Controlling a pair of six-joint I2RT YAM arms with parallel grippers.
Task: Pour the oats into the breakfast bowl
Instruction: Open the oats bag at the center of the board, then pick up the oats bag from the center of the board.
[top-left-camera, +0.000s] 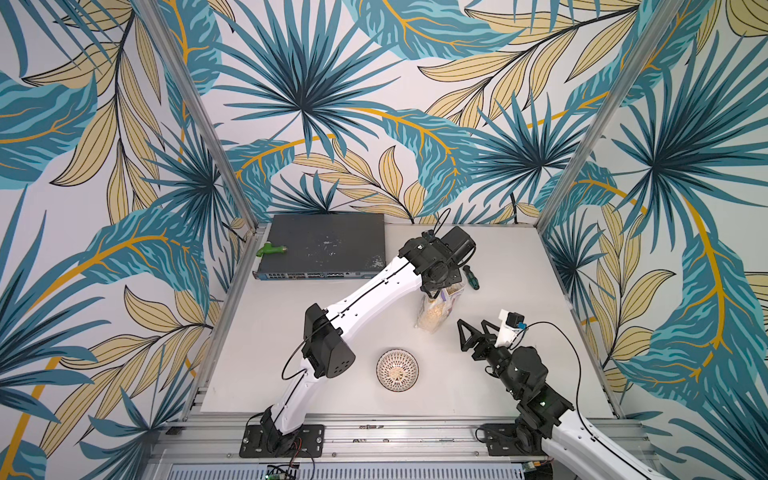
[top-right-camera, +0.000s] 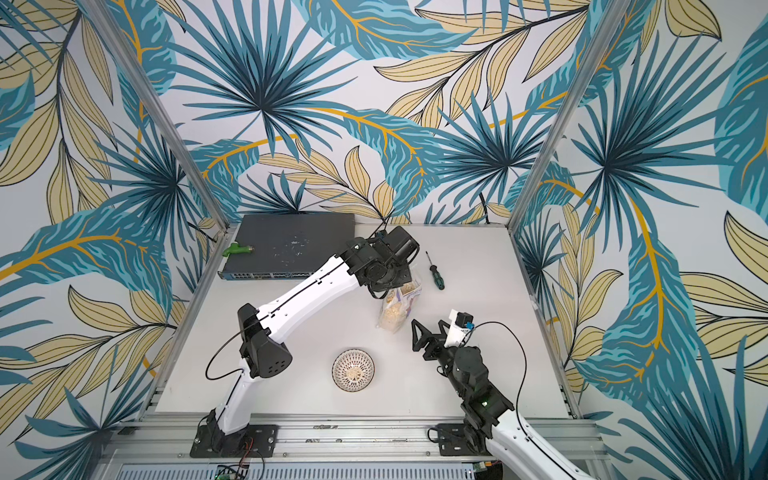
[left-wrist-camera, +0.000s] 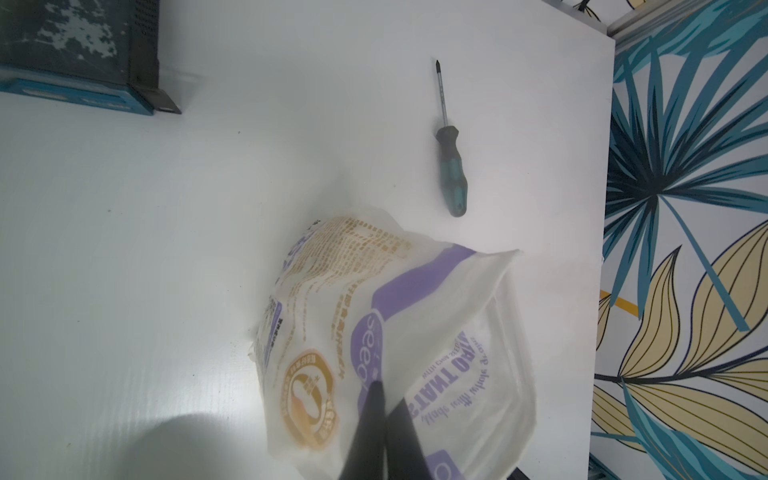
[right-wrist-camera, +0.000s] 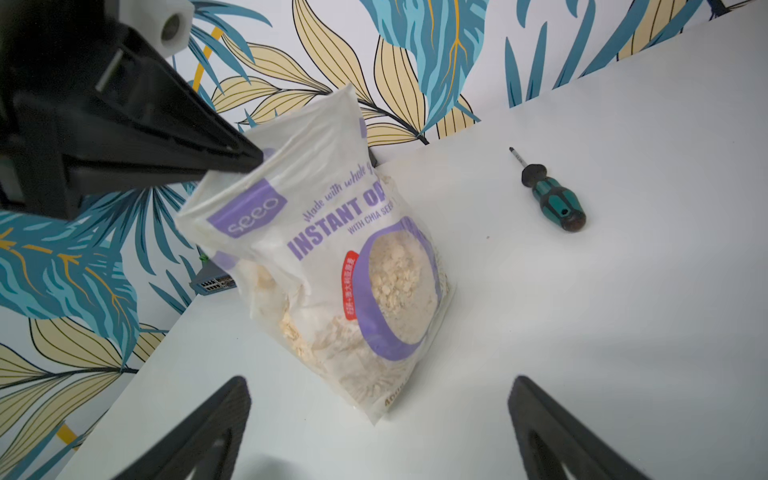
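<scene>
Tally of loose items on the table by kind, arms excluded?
oats bag: 1
bowl: 1
screwdriver: 1
network switch: 1
green item on the switch: 1
Total: 5

This looks to me like a lab test cell. Aluminium posts frame leaf-printed panels around my white table, where a network switch sits.

Both top views sit high; we look steeply down over the whole table. Left wrist: close, looking down on the oats bag. Right wrist: low, near, facing its front. All four share bag and screwdriver.
</scene>
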